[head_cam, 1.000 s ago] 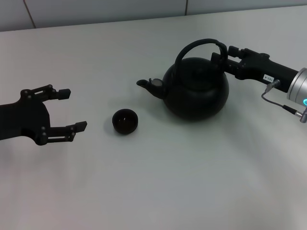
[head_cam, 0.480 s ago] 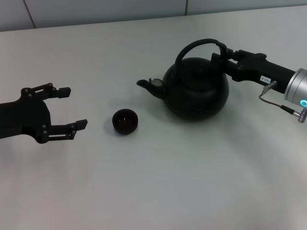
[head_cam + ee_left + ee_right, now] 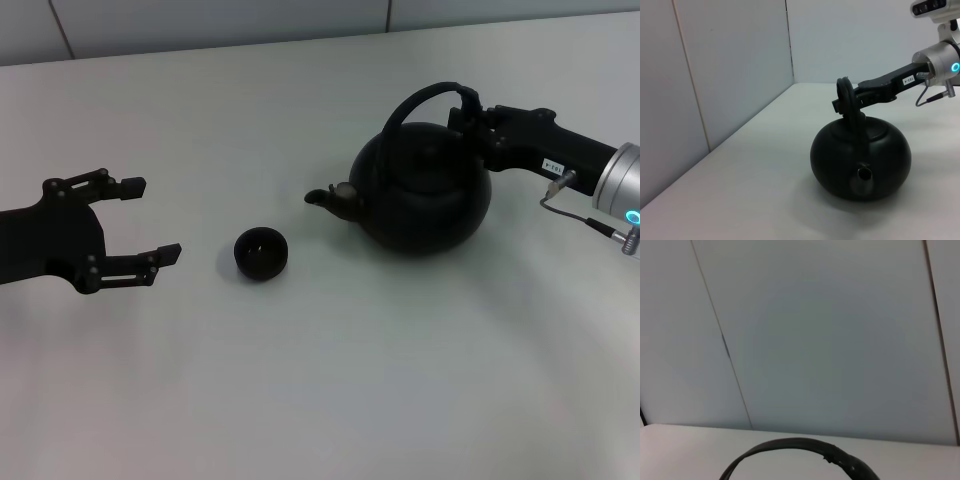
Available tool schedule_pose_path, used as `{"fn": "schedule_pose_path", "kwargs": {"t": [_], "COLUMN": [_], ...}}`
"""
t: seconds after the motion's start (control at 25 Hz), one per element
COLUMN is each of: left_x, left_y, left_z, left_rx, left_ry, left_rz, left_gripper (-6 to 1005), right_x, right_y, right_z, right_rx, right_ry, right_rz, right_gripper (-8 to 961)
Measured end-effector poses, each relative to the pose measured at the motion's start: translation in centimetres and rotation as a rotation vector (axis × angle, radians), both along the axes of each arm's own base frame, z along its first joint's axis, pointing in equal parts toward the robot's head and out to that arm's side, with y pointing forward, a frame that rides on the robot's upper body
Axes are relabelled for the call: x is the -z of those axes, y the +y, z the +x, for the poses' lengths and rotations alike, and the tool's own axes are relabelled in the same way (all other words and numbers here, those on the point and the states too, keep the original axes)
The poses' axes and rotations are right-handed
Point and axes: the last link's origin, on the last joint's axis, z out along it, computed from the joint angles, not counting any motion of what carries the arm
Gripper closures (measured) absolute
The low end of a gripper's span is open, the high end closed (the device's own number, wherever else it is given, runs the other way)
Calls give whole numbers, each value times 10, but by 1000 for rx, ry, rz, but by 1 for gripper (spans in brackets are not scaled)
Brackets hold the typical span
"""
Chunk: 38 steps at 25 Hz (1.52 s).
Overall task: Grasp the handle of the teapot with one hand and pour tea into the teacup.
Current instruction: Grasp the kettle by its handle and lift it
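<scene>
The matte black teapot (image 3: 425, 195) is at the right of the white table, its spout (image 3: 328, 197) pointing left toward the teacup (image 3: 261, 253). My right gripper (image 3: 468, 112) comes in from the right and is shut on the right end of the arched handle (image 3: 415, 100). In the left wrist view the teapot (image 3: 860, 155) faces the camera spout-first, with the right gripper (image 3: 844, 104) clamped on the handle (image 3: 849, 102). The right wrist view shows only the handle's arc (image 3: 805, 446). The small black teacup stands alone left of the spout. My left gripper (image 3: 152, 220) is open at the far left.
The white tabletop (image 3: 330, 380) spreads all around. A pale panelled wall (image 3: 200, 20) runs along the table's far edge. A thin cable (image 3: 580, 215) hangs under the right arm's silver wrist.
The teapot has shifted to the right and a little nearer, held by the right gripper, and its spout now sits lower. The left arm and the teacup have stayed put.
</scene>
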Motion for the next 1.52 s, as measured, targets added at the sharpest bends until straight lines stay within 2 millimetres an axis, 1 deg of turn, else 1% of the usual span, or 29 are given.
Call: {"fn": "schedule_pose_path", "kwargs": {"t": [0.24,0.72,1.0,1.2,1.24,1.28,1.52], "left_x": [0,0,0,1,1,0,0], "left_y": [1,4,6,6,6,6,6], "left_z": [1,1,2,3,3,3,2], "left_rx": [1,-2,-1,1,1,1,0], "left_ry": [0,5,6,6,6,6,6], "left_rz": [0,17,20,20,21,21,21], "left_gripper": [129,129,129,129,129,129,129], "right_x": [1,-2,-6,-5,-3,-3,-8], "right_y": [0,3,6,13,17,17,28], "right_z": [0,2,-2,-12,-19,-19,-35], "right_rx": [-6,13,1,-45,-72,-72,-132], "right_ry": [0,10,26,0,-20,-20,-55], "right_rz": [26,50,67,53,39,39,23], "right_gripper": [803,805,806,806,806,806,806]}}
